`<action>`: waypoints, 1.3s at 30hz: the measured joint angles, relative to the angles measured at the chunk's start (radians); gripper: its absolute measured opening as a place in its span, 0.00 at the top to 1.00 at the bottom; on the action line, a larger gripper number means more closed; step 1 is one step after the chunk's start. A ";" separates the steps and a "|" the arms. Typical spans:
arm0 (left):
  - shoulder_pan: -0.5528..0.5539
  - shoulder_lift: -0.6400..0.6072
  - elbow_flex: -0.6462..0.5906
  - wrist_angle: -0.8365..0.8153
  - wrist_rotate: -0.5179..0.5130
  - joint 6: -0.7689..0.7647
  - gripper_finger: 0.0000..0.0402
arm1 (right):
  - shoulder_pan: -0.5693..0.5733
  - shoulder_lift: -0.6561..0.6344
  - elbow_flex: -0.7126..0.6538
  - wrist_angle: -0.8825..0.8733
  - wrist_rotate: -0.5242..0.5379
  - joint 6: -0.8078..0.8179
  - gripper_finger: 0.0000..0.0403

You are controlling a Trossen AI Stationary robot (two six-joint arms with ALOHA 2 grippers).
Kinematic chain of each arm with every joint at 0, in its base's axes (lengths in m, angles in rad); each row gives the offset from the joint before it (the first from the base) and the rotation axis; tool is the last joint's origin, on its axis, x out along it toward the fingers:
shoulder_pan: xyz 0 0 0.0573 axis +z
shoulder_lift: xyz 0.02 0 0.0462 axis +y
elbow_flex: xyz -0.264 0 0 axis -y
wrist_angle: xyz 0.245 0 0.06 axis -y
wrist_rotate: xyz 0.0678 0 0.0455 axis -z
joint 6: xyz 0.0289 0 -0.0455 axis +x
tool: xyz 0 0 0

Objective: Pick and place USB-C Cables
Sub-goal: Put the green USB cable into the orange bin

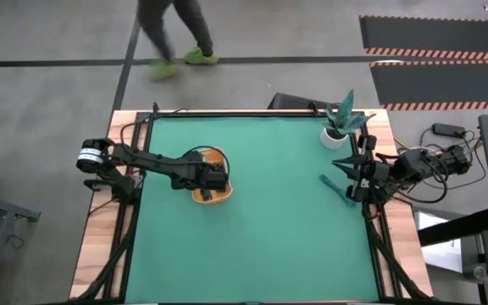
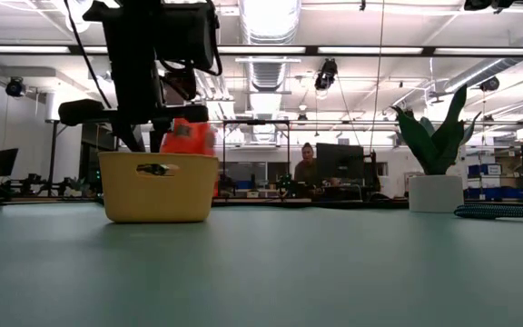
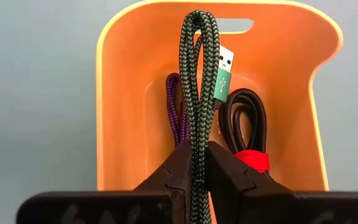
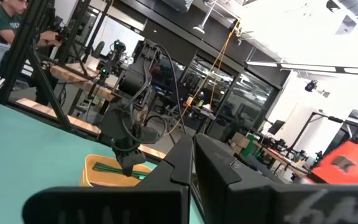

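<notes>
Fingers (image 3: 173, 171) of left gripper (image 3: 197, 163) pinched on braided green cable (image 3: 199, 74), hanging over orange tray (image 3: 123, 93) | purple cable (image 3: 178, 112), glossy black cable (image 3: 247, 118) inside | right gripper (image 4: 191, 155) closed, empty, table edge; 1 teal cable (image 1: 335, 188) beside.

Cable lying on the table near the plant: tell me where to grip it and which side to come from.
Grip the cable on the table at mid-length, from straight above, fingers across its narrow width. It lies flat as a slim diagonal strip, clear of the plant pot, so both long sides are free. The right gripper is beside it; the left gripper holds the green cable over the tray.
</notes>
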State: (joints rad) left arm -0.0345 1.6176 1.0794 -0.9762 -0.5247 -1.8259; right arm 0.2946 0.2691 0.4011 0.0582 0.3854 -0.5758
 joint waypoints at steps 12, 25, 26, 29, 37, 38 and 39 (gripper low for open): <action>-0.002 0.000 0.000 0.000 0.006 0.000 0.95 | 0.000 0.000 0.000 -0.001 0.000 0.000 0.98; -0.002 0.000 0.000 0.028 0.023 -0.001 0.95 | 0.000 0.000 0.000 -0.002 0.000 0.000 0.98; -0.002 0.000 0.000 0.036 0.023 -0.001 0.95 | 0.000 0.000 0.000 -0.002 0.000 0.000 0.98; -0.002 0.000 0.000 0.034 0.024 0.000 0.95 | 0.000 0.000 0.000 -0.002 0.000 0.000 0.98; -0.004 0.000 0.000 0.035 0.046 0.000 0.95 | 0.000 0.000 0.000 -0.002 0.000 0.000 0.98; -0.005 0.000 0.000 0.035 0.046 0.000 0.95 | 0.000 0.000 0.000 -0.002 0.000 0.000 0.98; -0.006 0.000 0.000 0.035 0.048 0.000 0.95 | 0.000 0.000 0.001 -0.002 0.000 0.000 0.98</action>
State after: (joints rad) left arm -0.0402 1.6173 1.0794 -0.9413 -0.4770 -1.8263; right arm 0.2946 0.2691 0.4016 0.0565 0.3855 -0.5757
